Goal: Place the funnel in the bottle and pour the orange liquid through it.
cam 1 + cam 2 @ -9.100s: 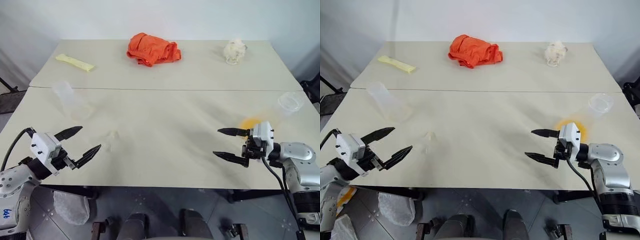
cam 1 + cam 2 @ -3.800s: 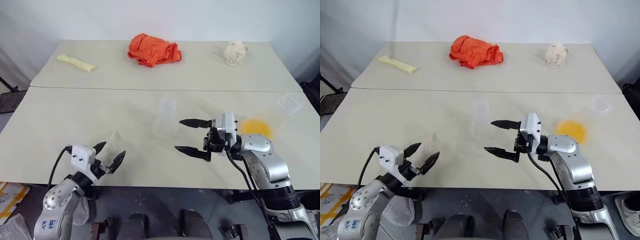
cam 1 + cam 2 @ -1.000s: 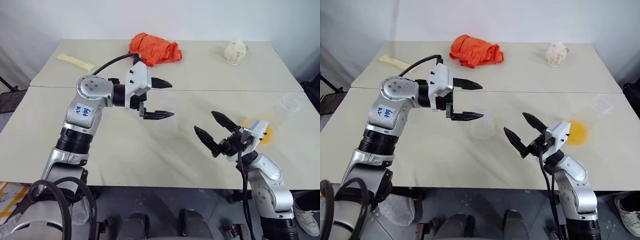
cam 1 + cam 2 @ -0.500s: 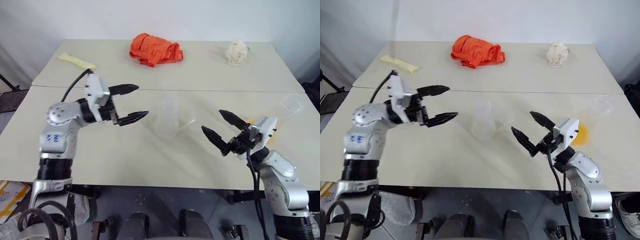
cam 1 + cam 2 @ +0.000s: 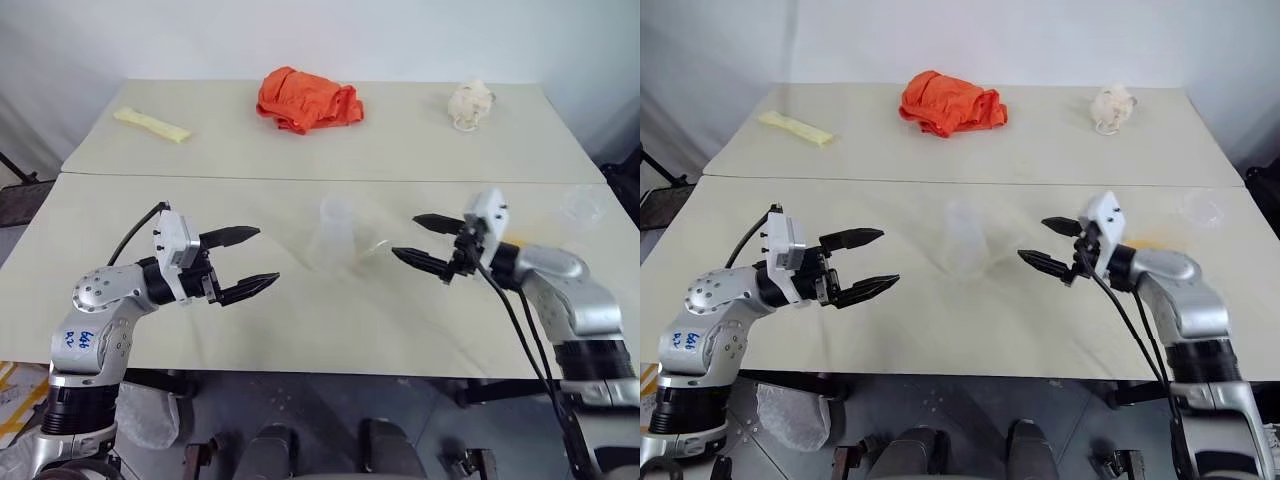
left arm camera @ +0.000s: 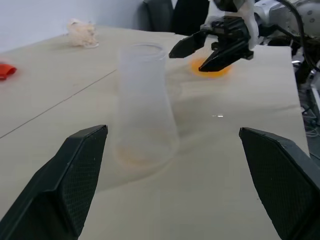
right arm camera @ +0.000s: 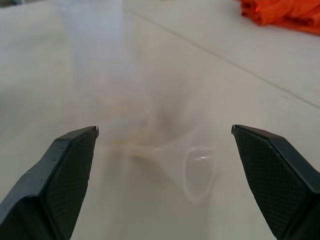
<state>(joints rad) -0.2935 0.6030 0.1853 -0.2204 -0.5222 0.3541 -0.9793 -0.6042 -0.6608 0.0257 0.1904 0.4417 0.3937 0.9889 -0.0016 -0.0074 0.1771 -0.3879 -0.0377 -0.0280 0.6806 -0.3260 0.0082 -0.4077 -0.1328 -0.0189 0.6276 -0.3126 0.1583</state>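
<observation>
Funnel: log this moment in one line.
funnel on its side by bottle | right claw open, near | left claw open

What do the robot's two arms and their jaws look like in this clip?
Both arms are silver-grey metal with rounded joints and loose black cables. Each ends in a white block carrying two pointed black jaws: left gripper, right gripper. Blue handwritten marks sit on the left arm.

The bottle point(image 5: 337, 235) stands upright between the open left end effector point(image 5: 249, 262) and right end effector point(image 5: 421, 240).
</observation>
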